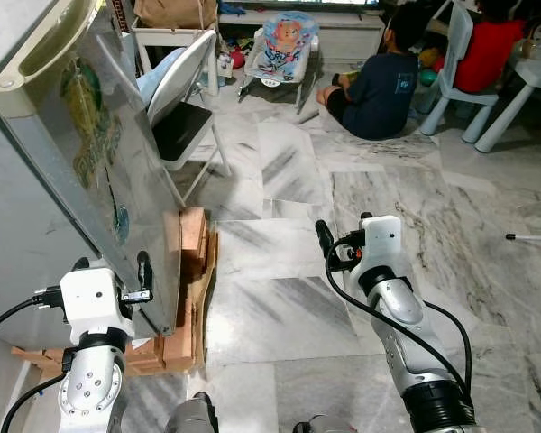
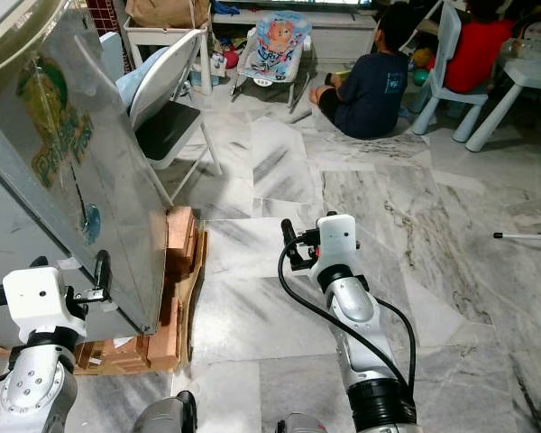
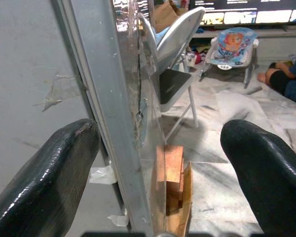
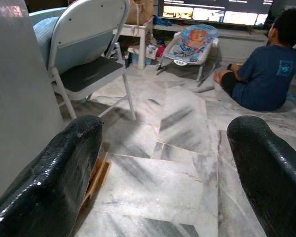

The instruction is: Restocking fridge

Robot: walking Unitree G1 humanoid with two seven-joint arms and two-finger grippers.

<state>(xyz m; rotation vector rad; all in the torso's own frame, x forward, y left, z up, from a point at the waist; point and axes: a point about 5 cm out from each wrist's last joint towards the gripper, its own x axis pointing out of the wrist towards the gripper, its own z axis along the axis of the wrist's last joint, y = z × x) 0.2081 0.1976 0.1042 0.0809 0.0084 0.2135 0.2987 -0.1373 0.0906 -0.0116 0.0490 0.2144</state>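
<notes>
At lower left, the left gripper point(image 3: 158, 168), spread wide, straddles the fridge door point(image 1: 117, 162) edge; the right gripper point(image 4: 163, 168), lower centre, gapes wide over the floor point(image 1: 361, 171).

one fridge door point(image 1: 117, 171), two people point(image 1: 379, 81)

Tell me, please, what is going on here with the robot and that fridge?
The robot stands at the fridge door, which is shut, edge-on toward it. Its left tool is open with the door's edge between its fingers, apparently about to move it. The right tool is open and holds nothing, raised over the marble floor. The fridge sits on a wooden pallet. A folding chair stands behind, and a person sits on the floor further back.
</notes>
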